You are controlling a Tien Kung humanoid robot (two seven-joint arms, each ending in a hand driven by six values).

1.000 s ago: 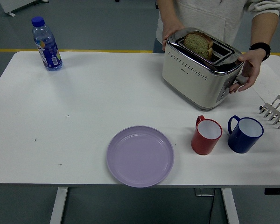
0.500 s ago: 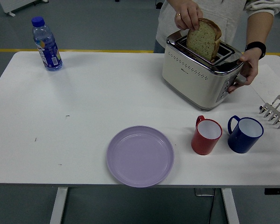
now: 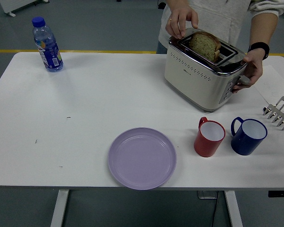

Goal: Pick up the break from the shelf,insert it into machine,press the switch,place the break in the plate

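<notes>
A slice of brown bread (image 3: 204, 45) sat in the cream toaster's (image 3: 201, 78) slot at the table's (image 3: 85, 118) two o'clock. One person's hand (image 3: 181, 19) hovered above it, the other (image 3: 251, 72) gripped the toaster's side. No robot hand was in view, so their state could not be told.

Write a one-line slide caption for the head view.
A person's hand hovers over bread sitting in a cream toaster, with a purple plate empty at the table's near edge.
</notes>
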